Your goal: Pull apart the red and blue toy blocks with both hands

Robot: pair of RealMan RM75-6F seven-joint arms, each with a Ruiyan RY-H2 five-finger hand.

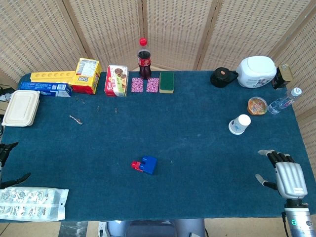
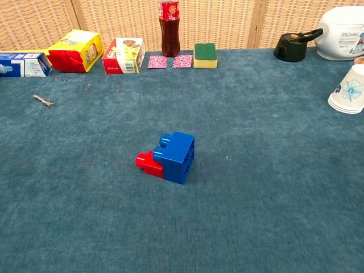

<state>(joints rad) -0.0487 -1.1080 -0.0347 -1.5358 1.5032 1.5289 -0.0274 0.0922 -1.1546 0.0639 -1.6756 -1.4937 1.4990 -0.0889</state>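
Observation:
A blue toy block point(image 2: 179, 156) and a smaller red toy block point(image 2: 149, 162) lie joined together on the blue tablecloth, the red one sticking out on the left. In the head view the joined blue block point(image 1: 148, 164) and red block point(image 1: 135, 165) sit near the table's front middle. My right hand point(image 1: 285, 174) hovers palm down at the front right, far from the blocks, fingers apart and holding nothing. Only the dark fingertips point(image 1: 9, 147) of my left hand point(image 1: 11, 163) show at the far left edge, spread and empty. Neither hand appears in the chest view.
A cola bottle point(image 1: 143, 59), snack boxes point(image 1: 116, 80) and a sponge point(image 1: 166, 82) line the back edge. A paper cup point(image 1: 240, 124), a water bottle point(image 1: 285, 101) and a white cooker point(image 1: 256, 71) stand at the right. A white lunch box point(image 1: 21, 107) and a printed plastic packet lie at the left.

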